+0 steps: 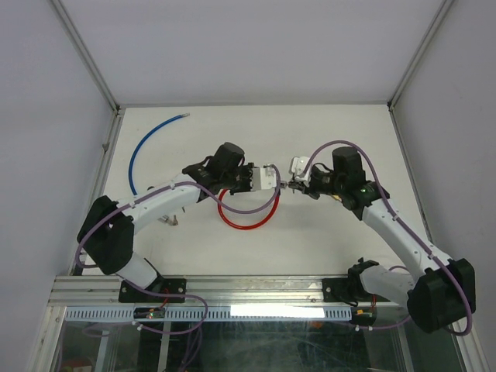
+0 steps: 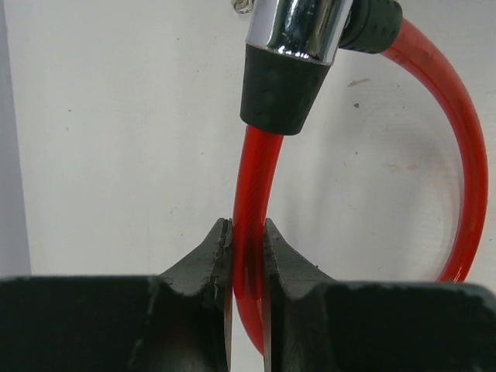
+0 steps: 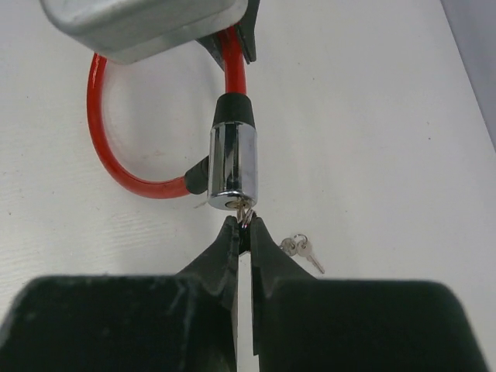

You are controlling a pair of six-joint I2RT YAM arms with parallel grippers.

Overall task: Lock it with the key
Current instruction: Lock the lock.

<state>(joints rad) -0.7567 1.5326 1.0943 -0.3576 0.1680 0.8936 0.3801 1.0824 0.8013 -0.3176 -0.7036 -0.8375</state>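
Count's in: one red cable lock (image 3: 232, 167), one key (image 3: 245, 215) sitting in its keyhole, two loose keys (image 3: 302, 248) lying on the bench (image 3: 387, 116), and one blue cable (image 1: 138, 146) upper left of the top view.

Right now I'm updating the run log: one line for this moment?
left hand: shut on red cable | right hand: shut on key at lock barrel

Left gripper (image 2: 246, 236) clamped, right gripper (image 3: 243, 230) pinched (facing)
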